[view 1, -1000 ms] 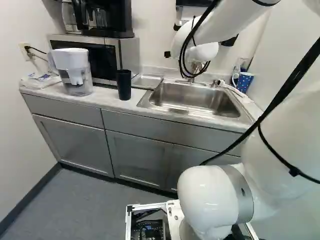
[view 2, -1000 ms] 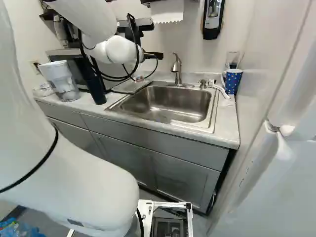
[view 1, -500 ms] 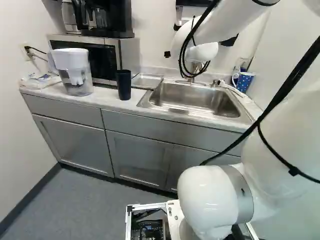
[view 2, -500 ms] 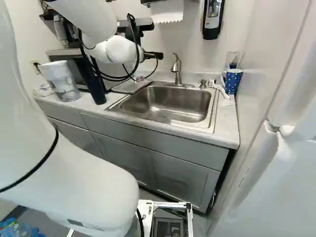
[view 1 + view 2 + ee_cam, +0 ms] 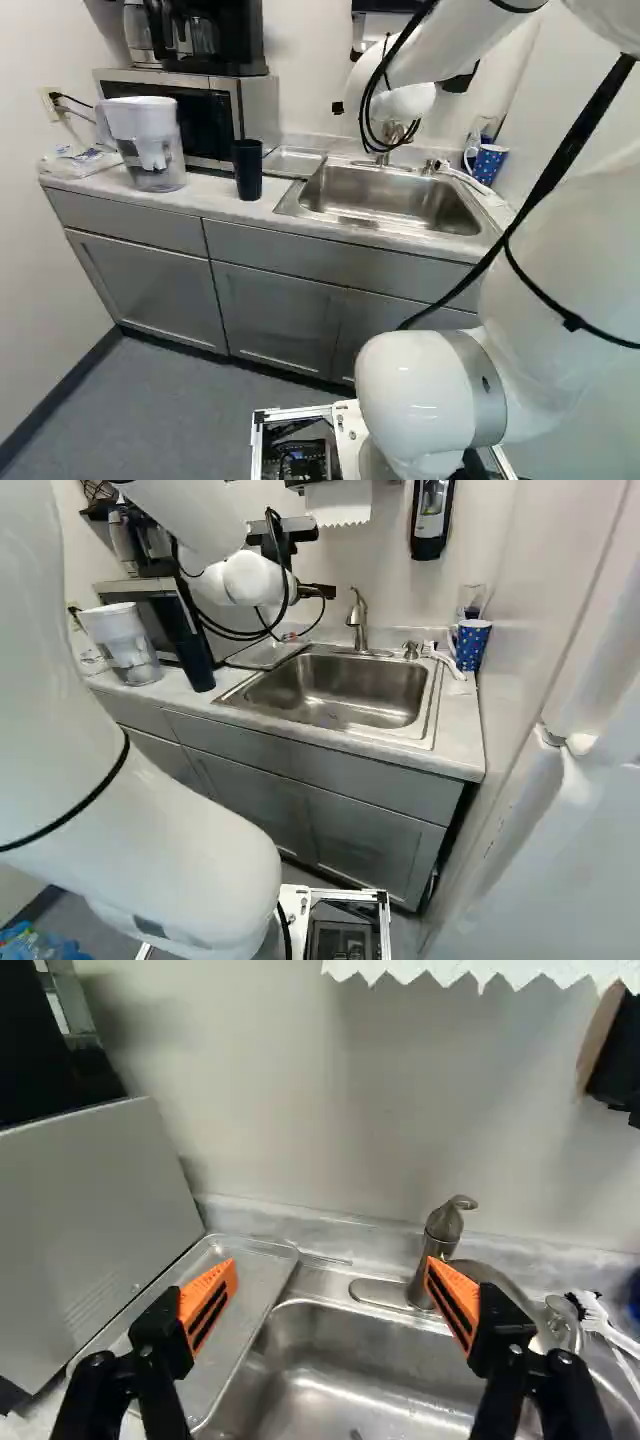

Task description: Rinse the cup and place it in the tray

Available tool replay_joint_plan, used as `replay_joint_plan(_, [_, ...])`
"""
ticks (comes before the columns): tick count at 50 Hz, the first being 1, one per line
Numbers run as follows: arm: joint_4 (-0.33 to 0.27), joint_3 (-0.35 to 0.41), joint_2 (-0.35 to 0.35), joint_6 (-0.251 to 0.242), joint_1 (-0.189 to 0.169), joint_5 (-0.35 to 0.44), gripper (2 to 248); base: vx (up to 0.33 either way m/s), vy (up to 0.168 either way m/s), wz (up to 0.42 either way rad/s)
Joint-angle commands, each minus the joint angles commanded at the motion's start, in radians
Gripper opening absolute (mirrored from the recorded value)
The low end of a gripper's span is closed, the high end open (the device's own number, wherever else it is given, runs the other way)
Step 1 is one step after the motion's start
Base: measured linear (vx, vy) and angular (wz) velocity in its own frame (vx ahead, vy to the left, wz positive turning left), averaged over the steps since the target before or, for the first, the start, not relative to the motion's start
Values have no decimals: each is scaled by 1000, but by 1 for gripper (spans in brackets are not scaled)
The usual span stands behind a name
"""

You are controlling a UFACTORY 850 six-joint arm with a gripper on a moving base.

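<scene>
My gripper (image 5: 318, 591) is mostly hidden behind the wrist in the right base view. In the wrist view the gripper (image 5: 330, 1290) stands open, its orange pads wide apart with nothing between them, above the sink's rear area. A metal tray (image 5: 243, 1305) lies flat left of the basin, partly below one finger. Two cups stand on the counter: a tall black cup (image 5: 248, 170) near the tray, and a blue dotted cup (image 5: 471, 645) with a handle, right of the sink. Beyond the other finger rises the faucet (image 5: 428, 1252). The sink basin (image 5: 335, 692) holds no cup.
A water pitcher (image 5: 148, 145) and a microwave (image 5: 225, 110) occupy the counter's left part. Beside the blue cup lies a white brush (image 5: 447, 662). Paper towel (image 5: 338, 502) and a soap dispenser (image 5: 431, 520) hang on the back wall. A white door edge (image 5: 565, 742) stands at right.
The arm has shifted slightly, its wrist a little to the right in the right base view. The base, both cups and the tray have stayed in place.
</scene>
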Motion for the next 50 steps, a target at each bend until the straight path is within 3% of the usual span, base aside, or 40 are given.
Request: replay_joint_plan(50, [0, -174, -177, 0, -71, -22, 247, 0, 0, 0])
